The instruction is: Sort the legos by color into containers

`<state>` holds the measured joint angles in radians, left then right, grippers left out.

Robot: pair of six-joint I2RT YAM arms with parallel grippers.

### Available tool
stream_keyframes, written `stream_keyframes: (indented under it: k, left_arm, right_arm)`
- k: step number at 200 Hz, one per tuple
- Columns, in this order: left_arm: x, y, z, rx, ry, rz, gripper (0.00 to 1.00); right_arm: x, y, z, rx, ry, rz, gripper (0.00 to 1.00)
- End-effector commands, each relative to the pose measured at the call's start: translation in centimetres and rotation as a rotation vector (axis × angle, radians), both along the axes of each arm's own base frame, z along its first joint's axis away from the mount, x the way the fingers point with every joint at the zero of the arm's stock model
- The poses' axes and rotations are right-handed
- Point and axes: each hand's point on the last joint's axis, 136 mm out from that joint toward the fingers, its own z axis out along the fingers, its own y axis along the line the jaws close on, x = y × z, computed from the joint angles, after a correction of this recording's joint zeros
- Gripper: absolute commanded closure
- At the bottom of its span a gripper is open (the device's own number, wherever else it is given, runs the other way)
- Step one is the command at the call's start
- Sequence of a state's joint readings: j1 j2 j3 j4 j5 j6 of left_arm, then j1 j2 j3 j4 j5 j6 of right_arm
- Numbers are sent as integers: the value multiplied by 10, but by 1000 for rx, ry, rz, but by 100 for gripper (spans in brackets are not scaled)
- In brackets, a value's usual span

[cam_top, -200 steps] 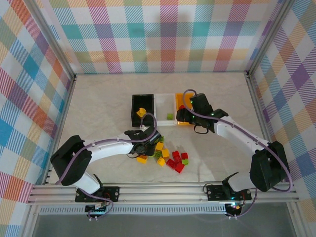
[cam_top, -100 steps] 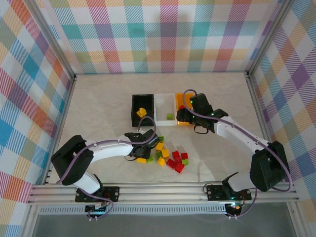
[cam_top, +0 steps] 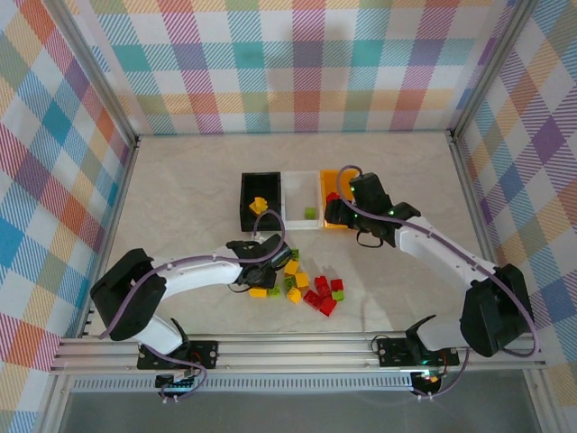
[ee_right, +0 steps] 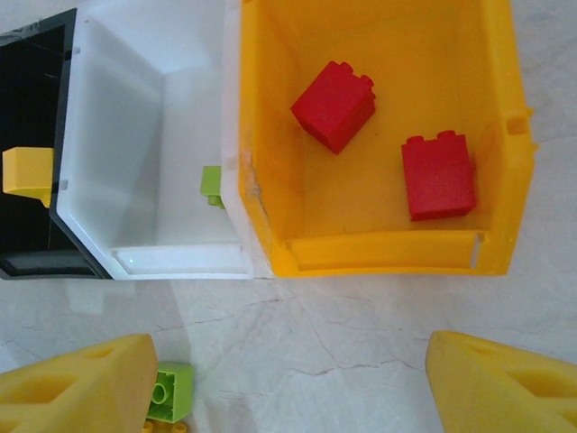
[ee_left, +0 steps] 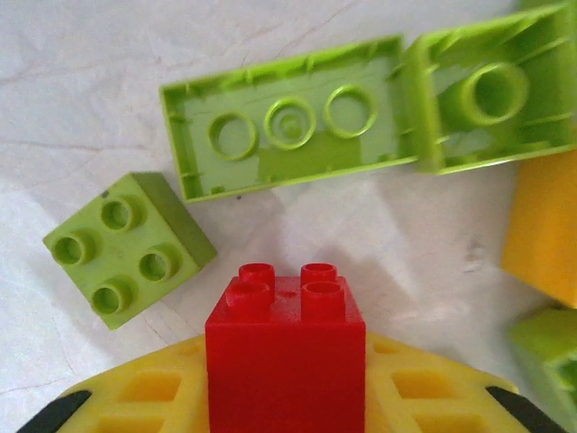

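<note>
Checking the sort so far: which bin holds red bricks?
The orange bin, at the right end of the row: two red bricks lie in it. The white bin holds a green brick, the black bin a yellow brick.

In the left wrist view a red brick [ee_left: 286, 356] runs off the bottom edge and covers the middle of the left gripper's [ee_left: 286, 406] yellow fingers [ee_left: 149, 397]; a yellow-orange brick [ee_left: 544, 225] and a lime brick [ee_left: 548, 356] are cut by the right edge. The right wrist view crops the black bin [ee_right: 27, 99] at the left, and a green brick [ee_right: 213, 186] in the white bin [ee_right: 126, 99] is half hidden behind the orange bin's [ee_right: 261, 126] wall.
</note>
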<state>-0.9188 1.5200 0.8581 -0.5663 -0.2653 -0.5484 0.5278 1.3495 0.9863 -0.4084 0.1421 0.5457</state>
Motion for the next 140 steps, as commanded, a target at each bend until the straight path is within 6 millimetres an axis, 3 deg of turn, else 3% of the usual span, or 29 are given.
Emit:
stream_keyframes:
  k: [1, 29, 59, 102, 140]
  left_arm:
    - [11, -24, 49, -96, -68, -45, 67]
    - [45, -65, 103, -187, -174, -86, 67]
    - [91, -120, 129, -251, -220, -128, 67]
    - [155, -182, 126, -308, -208, -148, 66]
    - [188, -211, 111, -311, -184, -136, 65]
  right_arm:
    - [-6, -10, 0, -4, -7, -37, 21]
    - [-23, -21, -14, -12, 16, -53, 21]
    - [-41, -34, -28, -32, 48, -72, 21]
    - [-64, -47, -42, -27, 74, -90, 21]
    - [-76, -48, -54, -18, 113, -80, 21]
